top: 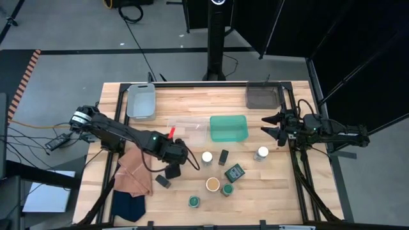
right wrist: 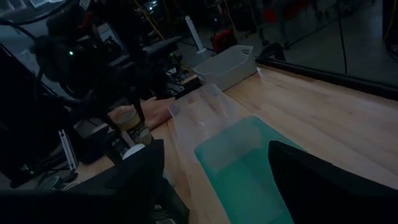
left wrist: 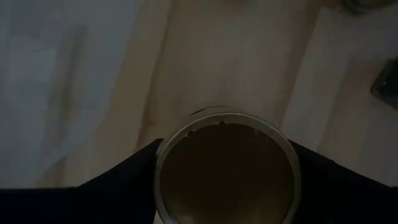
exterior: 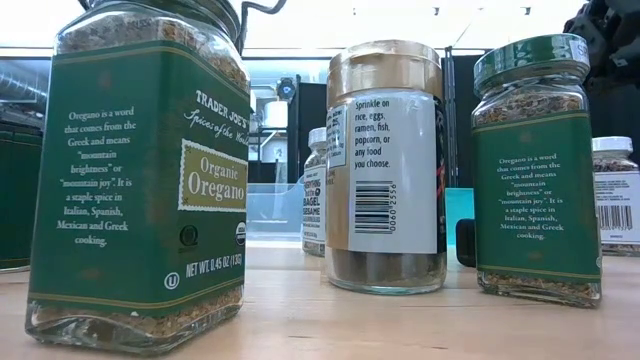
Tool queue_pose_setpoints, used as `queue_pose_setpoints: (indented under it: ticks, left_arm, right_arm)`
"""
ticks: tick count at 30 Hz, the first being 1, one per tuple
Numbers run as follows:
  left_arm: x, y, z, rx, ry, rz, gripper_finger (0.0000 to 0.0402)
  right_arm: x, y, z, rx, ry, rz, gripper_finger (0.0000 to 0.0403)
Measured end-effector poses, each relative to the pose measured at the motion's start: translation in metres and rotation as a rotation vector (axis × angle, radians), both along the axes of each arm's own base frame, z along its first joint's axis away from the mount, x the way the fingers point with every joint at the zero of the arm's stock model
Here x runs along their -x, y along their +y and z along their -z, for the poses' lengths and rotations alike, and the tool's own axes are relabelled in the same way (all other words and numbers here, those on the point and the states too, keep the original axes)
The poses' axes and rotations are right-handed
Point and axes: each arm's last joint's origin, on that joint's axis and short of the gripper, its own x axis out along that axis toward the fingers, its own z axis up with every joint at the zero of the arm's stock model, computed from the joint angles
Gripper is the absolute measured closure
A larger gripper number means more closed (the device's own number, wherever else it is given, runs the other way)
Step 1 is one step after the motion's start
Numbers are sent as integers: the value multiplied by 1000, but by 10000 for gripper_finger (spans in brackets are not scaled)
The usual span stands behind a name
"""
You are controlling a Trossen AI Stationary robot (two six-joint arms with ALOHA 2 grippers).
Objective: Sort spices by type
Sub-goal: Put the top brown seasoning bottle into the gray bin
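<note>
Between the closed fingers of the left pincer [left wrist: 224, 186], a round jar [left wrist: 227, 168] is gripped upright, while the open right pincer [top: 273, 126] waits far right.

Two dark jointed arms (black cables trailing), small green light

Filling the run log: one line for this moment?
left gripper: shut on tan-lid jar | right gripper: open, idle at table edge
</note>
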Motion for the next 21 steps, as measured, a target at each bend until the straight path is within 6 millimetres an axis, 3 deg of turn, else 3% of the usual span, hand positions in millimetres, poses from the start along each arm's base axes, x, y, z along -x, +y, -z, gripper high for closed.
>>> queue_pose_setpoints:
  ticks: [6,12,16,21]
  left_arm:
    - [0,3,-36,-67,2,-99,134]
    - [7,15,-88,-181,-49,-267,134]
    - [24,31,-123,-263,-118,-417,134]
    - [65,66,-153,-279,-203,-606,134]
  right_arm:
    - [0,0,0,0,2,-1,112]
    - [0,0,0,0,2,-2,112]
    - [0,0,1,0,8,-2,115]
    - [0,0,3,0,30,-2,114]
